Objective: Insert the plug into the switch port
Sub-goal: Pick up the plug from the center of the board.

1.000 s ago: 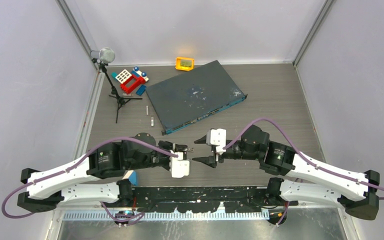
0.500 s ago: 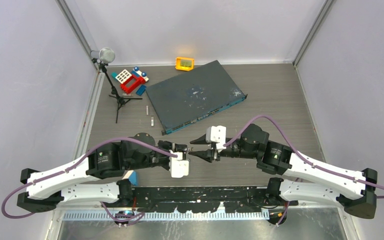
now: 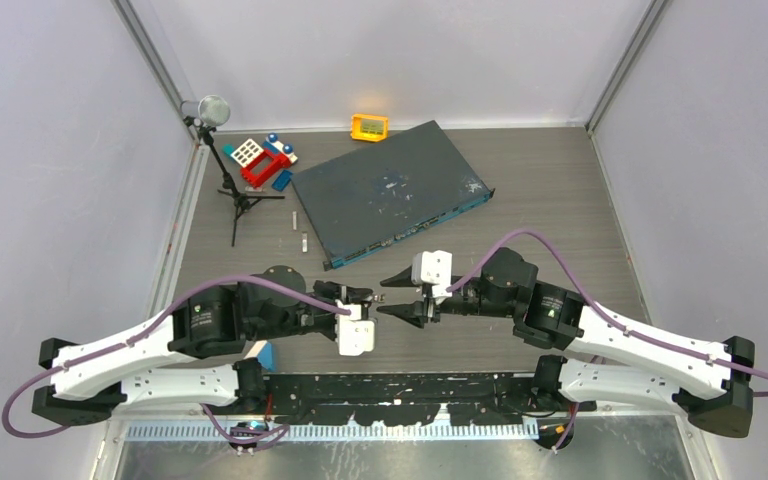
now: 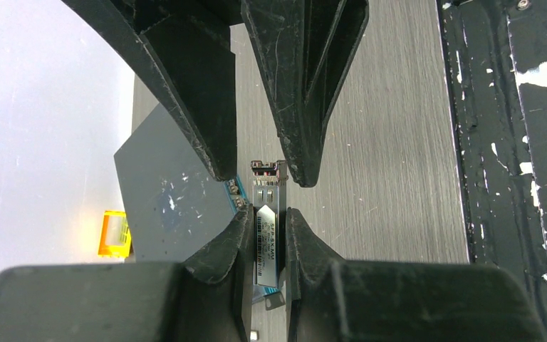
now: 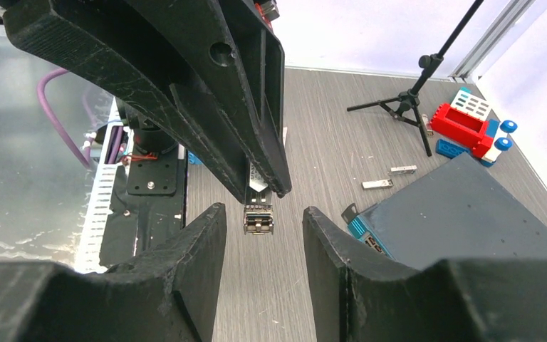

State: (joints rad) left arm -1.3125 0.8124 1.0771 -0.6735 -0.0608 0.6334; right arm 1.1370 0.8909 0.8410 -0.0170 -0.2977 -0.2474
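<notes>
From above, the left gripper [image 3: 370, 297] and the right gripper [image 3: 393, 297] meet tip to tip over the near middle of the table [image 3: 560, 200]. What the left one holds is too small to make out here. Further back the switch [image 3: 385, 190] lies flat and at an angle, its dark top scuffed white. The switch port [image 3: 400, 236] sits in the row along the thin teal front face, well apart from both grippers. An orange-yellow box [image 3: 369, 126] sits just behind the switch, with toy blocks [image 3: 265, 160] and a small stand [image 3: 228, 185] to the left. No writing can be read from this height.

In the left wrist view, the left gripper's fingers [image 4: 236, 239] are pinched narrowly on the plug [image 4: 267, 231], a slim metal piece. Its white label starts with "SFP" (the rest of the print is too fine to read). The right gripper's fingers [image 4: 303, 107] stand either side of the plug's free end.

In the right wrist view, the right gripper's fingers [image 5: 203, 249] are spread wide, with a clear gap on each side of the plug's end [image 5: 258, 221]. The switch [image 5: 470, 214] is off to the right, and two small metal pieces [image 5: 392, 177] lie on the table near it.
</notes>
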